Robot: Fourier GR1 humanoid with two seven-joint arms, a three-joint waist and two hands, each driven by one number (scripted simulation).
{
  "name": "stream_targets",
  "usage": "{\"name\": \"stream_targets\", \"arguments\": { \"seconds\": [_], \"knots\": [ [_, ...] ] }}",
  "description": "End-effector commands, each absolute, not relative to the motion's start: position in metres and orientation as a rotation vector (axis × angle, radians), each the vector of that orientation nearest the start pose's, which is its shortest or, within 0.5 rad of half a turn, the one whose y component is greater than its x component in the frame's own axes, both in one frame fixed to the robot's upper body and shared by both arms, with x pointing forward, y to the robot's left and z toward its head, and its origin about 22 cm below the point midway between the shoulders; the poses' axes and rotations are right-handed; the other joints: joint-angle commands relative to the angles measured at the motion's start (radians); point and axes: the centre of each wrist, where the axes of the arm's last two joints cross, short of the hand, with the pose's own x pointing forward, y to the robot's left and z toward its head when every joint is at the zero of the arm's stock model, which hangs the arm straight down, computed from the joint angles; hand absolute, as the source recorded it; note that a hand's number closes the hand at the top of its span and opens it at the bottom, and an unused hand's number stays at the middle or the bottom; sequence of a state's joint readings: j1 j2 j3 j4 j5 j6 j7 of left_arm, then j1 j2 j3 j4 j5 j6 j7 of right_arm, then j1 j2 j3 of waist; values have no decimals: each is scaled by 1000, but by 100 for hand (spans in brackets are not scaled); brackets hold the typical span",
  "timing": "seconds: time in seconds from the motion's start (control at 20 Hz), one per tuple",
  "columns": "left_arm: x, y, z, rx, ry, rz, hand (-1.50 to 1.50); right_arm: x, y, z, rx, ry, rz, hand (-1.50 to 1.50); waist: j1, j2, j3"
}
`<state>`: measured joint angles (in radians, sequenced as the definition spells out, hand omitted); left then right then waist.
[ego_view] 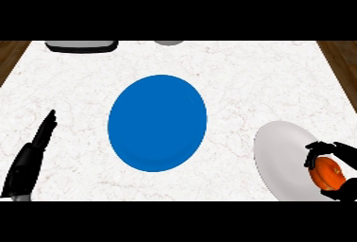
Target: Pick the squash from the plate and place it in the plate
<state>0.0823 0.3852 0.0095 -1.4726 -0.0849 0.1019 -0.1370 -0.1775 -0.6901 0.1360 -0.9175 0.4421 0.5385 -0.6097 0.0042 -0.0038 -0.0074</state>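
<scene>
Gripping orange squash [327,174] in curled right hand [343,153] on white plate [279,151], facing blue plate [157,122] well apart to the left; resting left hand [31,156] open, farther from squash.

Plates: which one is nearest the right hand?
The white plate at the right edge; the right hand curls round the squash over it. The blue plate lies mid-counter.
</scene>
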Motion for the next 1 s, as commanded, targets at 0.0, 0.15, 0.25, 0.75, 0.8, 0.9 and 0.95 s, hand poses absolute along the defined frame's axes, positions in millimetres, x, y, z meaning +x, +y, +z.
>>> {"name": "stream_targets", "arguments": {
  "seconds": [0.0, 0.15, 0.25, 0.75, 0.8, 0.9, 0.95],
  "knots": [
    [228, 343, 2, 475, -1510, -297, 0, 259, -411, -24, 109, -1180, 1136, 150, -2, 4, 7],
    [219, 339, -6, 466, -1507, -288, 0, 277, -401, -9, -209, -1138, 1090, 150, -2, 3, 7],
    [220, 343, 1, 481, -1505, -303, 0, 286, -394, -3, -478, -1077, 1032, 150, -3, 0, 5],
    [207, 347, -6, 474, -1511, -288, 0, 317, -312, 40, -1068, -1193, 816, 150, -5, -2, 6],
    [221, 344, -12, 504, -1496, -264, 0, 301, -323, 43, -1091, -1248, 815, 150, -27, -2, 6],
    [213, 340, 3, 485, -1501, -285, 0, 300, -303, 59, -1177, -1307, 797, 150, -16, -5, 6],
    [214, 330, -1, 491, -1509, -286, 0, 301, -313, 79, -1205, -1377, 790, 150, -20, -5, 7]
  ]
}}
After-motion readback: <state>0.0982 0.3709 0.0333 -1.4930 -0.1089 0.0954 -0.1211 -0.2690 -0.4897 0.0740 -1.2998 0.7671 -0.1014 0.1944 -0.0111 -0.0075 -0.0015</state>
